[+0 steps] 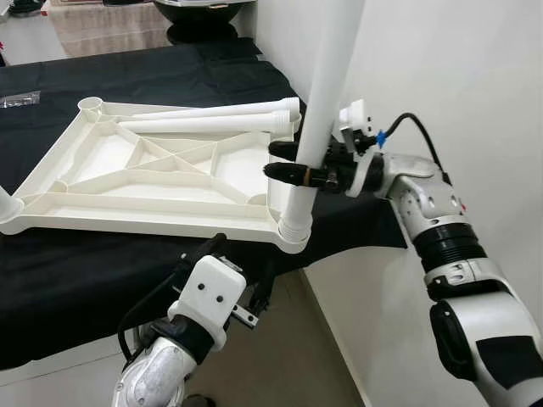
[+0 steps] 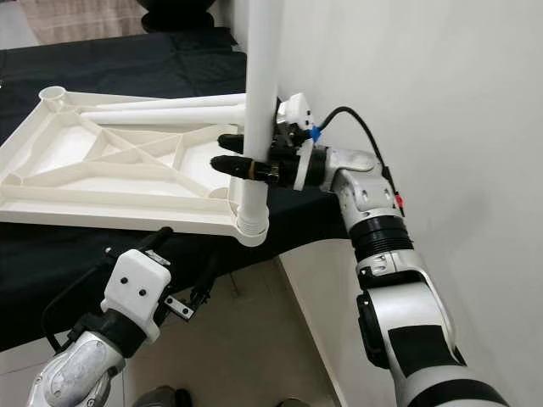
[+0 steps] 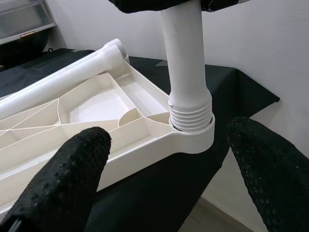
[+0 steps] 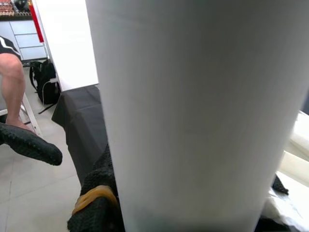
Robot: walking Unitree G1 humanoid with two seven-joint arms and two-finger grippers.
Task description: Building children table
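Note:
A white plastic tabletop (image 1: 153, 222) lies upside down on a black-covered surface. One white leg (image 1: 327, 76) stands upright in its near right corner socket (image 3: 190, 133), threads showing at the base. From the right, my right gripper (image 1: 276, 159) is shut on this leg a little above the socket, one finger in front and one behind. Two loose legs (image 1: 204, 125) lie across the far side of the tabletop. Below the near table edge, my left gripper (image 1: 237, 271) is open with nothing in it and faces that corner.
The black cloth (image 1: 85, 288) hangs over the near edge. A white wall (image 1: 475, 68) stands close on the right, with tiled floor (image 1: 314, 356) below. A small clear bag (image 1: 19, 99) lies far left. A person's bare leg (image 4: 12, 82) is beyond the table.

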